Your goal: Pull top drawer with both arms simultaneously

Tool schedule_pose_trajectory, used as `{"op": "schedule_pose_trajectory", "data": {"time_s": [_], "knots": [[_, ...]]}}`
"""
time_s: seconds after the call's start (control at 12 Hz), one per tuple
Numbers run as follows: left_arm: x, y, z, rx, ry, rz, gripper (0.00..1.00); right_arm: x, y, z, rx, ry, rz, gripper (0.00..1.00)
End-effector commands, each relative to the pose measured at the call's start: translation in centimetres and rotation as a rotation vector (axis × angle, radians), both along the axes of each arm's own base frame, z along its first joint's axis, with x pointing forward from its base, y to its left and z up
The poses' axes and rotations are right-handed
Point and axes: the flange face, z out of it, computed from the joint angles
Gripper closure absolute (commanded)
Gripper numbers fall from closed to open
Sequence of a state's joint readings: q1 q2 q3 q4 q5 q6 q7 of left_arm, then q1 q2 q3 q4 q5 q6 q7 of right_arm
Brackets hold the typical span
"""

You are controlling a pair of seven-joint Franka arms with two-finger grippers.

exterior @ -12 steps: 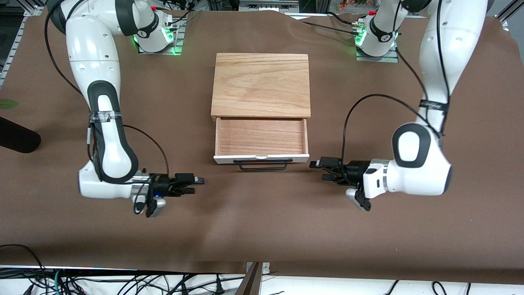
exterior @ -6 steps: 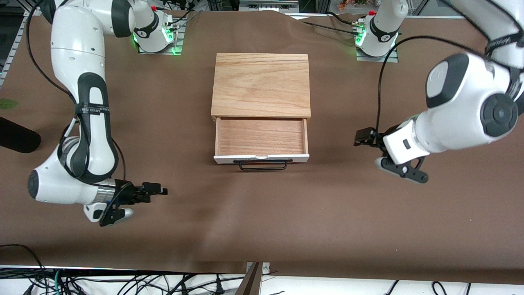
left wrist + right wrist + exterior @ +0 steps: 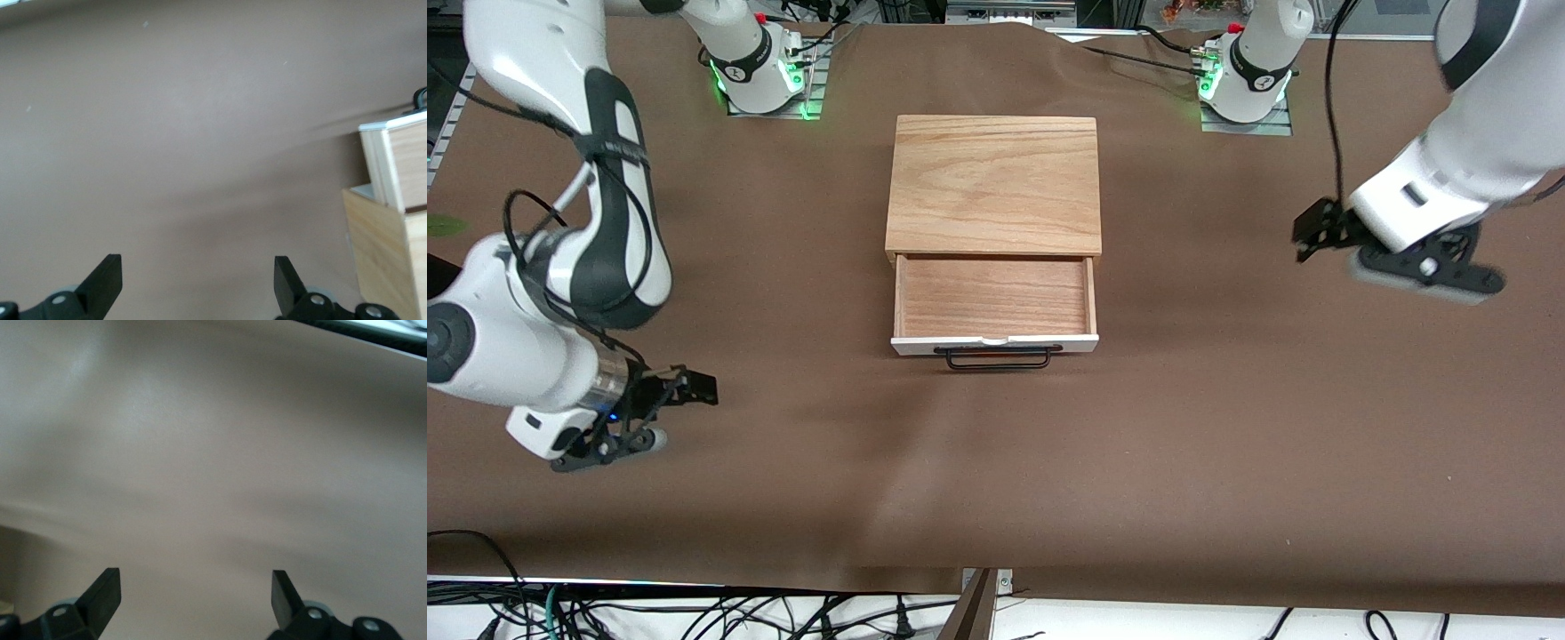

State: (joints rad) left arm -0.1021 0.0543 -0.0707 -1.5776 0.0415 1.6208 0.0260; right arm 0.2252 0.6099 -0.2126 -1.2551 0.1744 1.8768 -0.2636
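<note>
top drawer (image 3: 994, 298) was seen pulled out of light-wood box (image 3: 993, 182) at table middle, white front and black bar handle (image 3: 997, 357) toward front camera; reddish wood floor was exposed. in left wrist view only drawer corner was caught, cut by frame edge. left gripper (image 3: 1316, 233) was held over brown cloth (image 3: 996, 480) toward left arm's end, fingers spread, nothing gripped. right gripper (image 3: 694, 388) was held over cloth toward right arm's end, fingers (image 3: 103, 590) spread, empty. both arms were cropped by frame edges.

Brown-covered table (image 3: 1227, 462) under wooden drawer box (image 3: 993, 182)

white-fronted top drawer (image 3: 994, 343) pulled open, black bar handle (image 3: 996, 357) free.
</note>
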Motion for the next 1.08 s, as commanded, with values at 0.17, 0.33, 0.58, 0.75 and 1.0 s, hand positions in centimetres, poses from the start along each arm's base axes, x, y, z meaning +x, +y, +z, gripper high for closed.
{"op": "schedule_pose_trajectory", "data": {"time_s": [0.17,0.33,0.58,0.75,1.0], "knots": [[-3.1,2.2,1.1,-0.091,-0.014,0.119,0.00,-6.2,-6.8,8.5,-0.031,-0.053,-0.052,0.00],[-3.1,4.2,1.1,-0.121,0.032,0.162,0.00,-9.0,-8.1,12.9,-0.043,-0.059,-0.062,0.00],[-3.2,2.8,0.7,-0.106,0.069,0.135,0.00,-12.5,-9.1,17.7,-0.021,-0.017,-0.185,0.00],[-2.7,1.9,-0.9,-0.097,0.097,0.122,0.00,-11.6,-9.6,15.8,-0.012,0.001,-0.206,0.00],[-1.8,1.9,-0.7,-0.079,0.079,0.119,0.00,-10.9,-9.6,14.3,-0.017,0.022,-0.206,0.00]]}}
